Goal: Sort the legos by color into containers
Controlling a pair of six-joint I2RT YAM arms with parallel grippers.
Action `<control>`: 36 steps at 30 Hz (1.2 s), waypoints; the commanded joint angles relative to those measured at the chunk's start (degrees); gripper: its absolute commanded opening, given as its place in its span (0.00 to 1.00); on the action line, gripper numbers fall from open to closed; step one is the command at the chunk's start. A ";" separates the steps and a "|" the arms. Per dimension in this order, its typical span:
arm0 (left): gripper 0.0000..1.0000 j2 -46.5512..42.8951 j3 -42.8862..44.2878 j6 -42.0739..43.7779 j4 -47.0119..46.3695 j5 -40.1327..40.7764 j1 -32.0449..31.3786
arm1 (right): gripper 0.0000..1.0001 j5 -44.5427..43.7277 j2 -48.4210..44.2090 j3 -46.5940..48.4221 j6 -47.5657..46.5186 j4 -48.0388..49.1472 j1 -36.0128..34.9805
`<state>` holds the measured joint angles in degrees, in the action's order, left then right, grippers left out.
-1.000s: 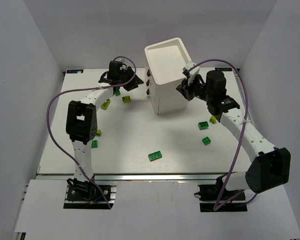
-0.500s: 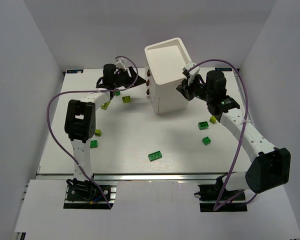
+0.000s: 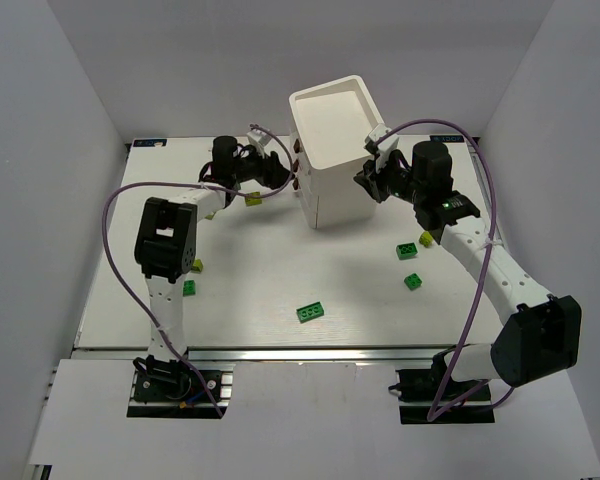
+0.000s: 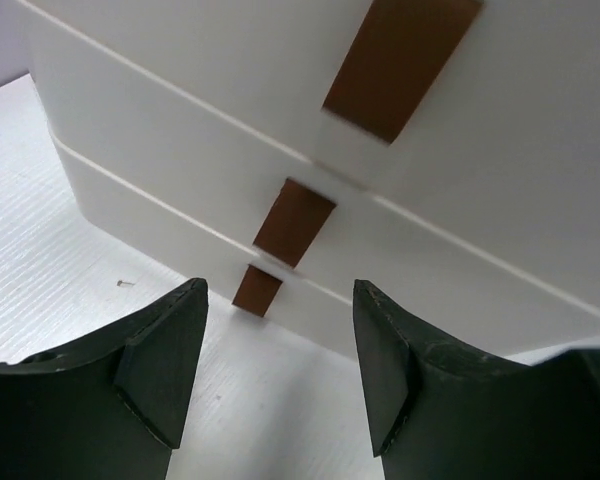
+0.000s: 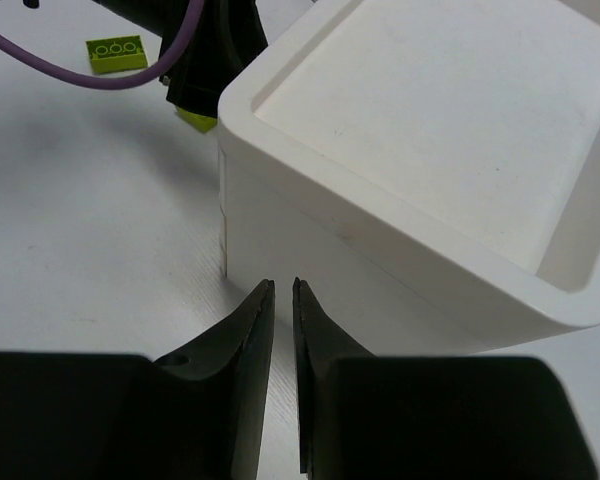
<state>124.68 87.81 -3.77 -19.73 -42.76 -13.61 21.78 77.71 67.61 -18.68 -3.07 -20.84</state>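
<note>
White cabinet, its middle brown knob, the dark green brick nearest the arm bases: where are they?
white cabinet (image 3: 330, 115): top external view, its recessed top face.
middle brown knob (image 4: 294, 222): left wrist view, knob's centre.
dark green brick (image 3: 311, 313): top external view, its studded top.

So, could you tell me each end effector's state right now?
Left end effector: open, empty, facing the drawer knobs.
Right end effector: closed, holding nothing.

Our top cam looks down on the table (image 3: 280, 280) from behind the bases. L wrist cam: close on the drawers (image 4: 160, 140); R wrist cam: close above the cabinet (image 5: 430, 150) top. All 3 share it
</note>
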 commanded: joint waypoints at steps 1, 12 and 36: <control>0.70 1.17 2.45 7.20 0.57 -2.50 -0.19 | 0.19 -0.34 -0.02 3.05 -0.92 0.52 0.28; 0.73 4.34 6.06 5.97 -2.60 -3.03 -0.19 | 0.19 -0.51 1.48 5.33 -2.06 -0.97 0.36; 0.08 6.54 8.87 -0.45 -5.85 -4.35 -1.77 | 0.19 -1.21 1.48 4.98 -2.50 -0.88 0.28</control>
<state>132.94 96.49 -3.75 -24.51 -47.88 -14.76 20.95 79.24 70.41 -20.43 -4.67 -20.69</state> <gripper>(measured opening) 0.202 0.187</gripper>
